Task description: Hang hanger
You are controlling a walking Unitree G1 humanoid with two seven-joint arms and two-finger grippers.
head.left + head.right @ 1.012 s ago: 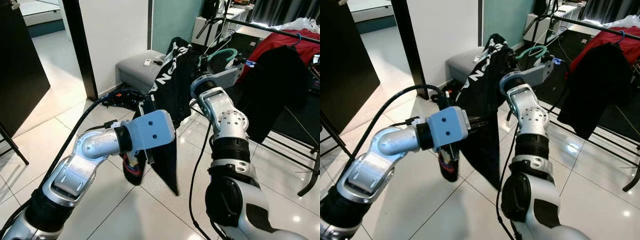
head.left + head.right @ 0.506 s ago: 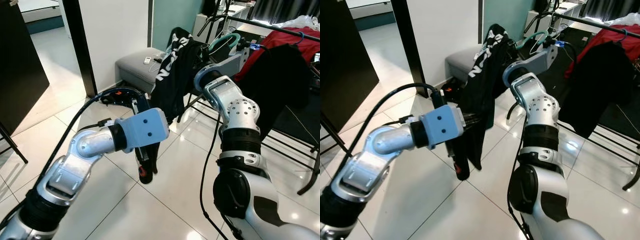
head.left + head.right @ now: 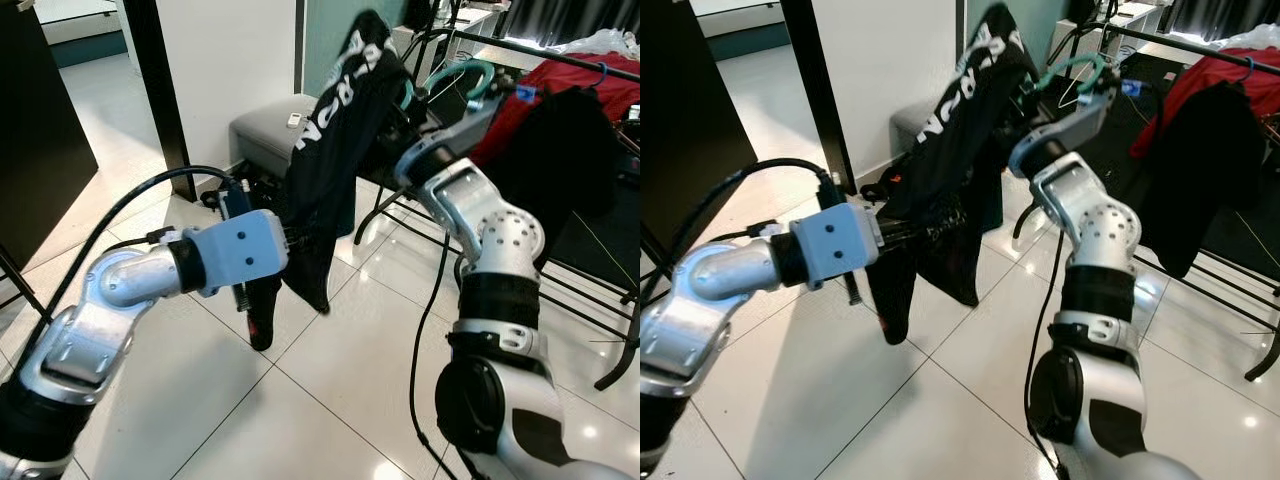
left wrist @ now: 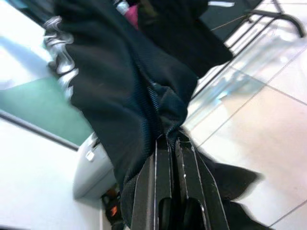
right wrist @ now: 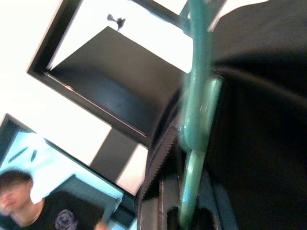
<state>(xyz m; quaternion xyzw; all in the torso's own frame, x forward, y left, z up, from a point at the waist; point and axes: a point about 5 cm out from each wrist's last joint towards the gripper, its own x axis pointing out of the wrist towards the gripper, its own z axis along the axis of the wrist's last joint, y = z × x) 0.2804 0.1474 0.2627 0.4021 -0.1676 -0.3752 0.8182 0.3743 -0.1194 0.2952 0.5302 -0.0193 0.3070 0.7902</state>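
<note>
A black garment [image 3: 335, 120] with white lettering hangs from a teal hanger [image 3: 462, 75], held high in front of me. My right gripper [image 5: 187, 196] is shut on the hanger's neck [image 5: 194, 120], just below its hook and near the rack. My left gripper [image 4: 168, 141] is shut on a fold of the garment's lower fabric [image 4: 144, 96], pulling it to my left at about waist height. The garment's hem [image 3: 262, 320] dangles above the tiled floor.
A clothes rack rail [image 3: 540, 55] runs at the back right with a red garment [image 3: 570, 85] and a black one [image 3: 560, 160] on it. A grey ottoman [image 3: 265, 130] stands behind the garment, beside a black door frame [image 3: 155, 90]. A person [image 5: 29, 201] appears in the right wrist view.
My right arm has lifted the hanger and garment higher, toward the rack rail. My left gripper has drawn back to the left with the fabric, and the hem has risen.
</note>
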